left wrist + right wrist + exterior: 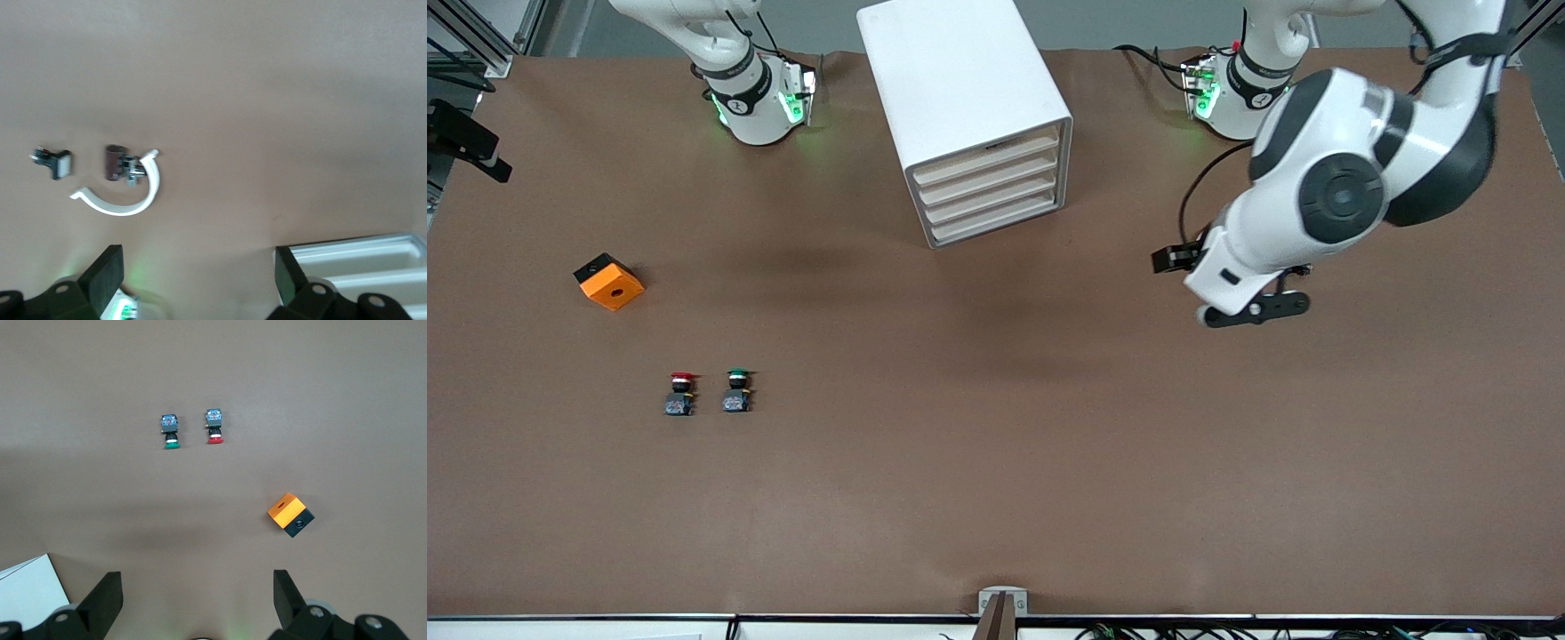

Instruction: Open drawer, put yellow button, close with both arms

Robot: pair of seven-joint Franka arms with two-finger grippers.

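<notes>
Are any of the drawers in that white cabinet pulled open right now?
No. In the front view all four drawers sit flush in the white cabinet, none sticking out.

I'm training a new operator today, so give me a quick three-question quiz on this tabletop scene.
1. True or false: one drawer of the white cabinet stands open.
2. Which lies nearest the front camera? A) the orange block B) the red-capped button C) the white cabinet
3. Fill in: the left gripper, over the table toward the left arm's end, and the right gripper, up over the table, both have their fingers ___.
Key: 1 false, all four drawers are shut. 2 B. 3 open.
</notes>
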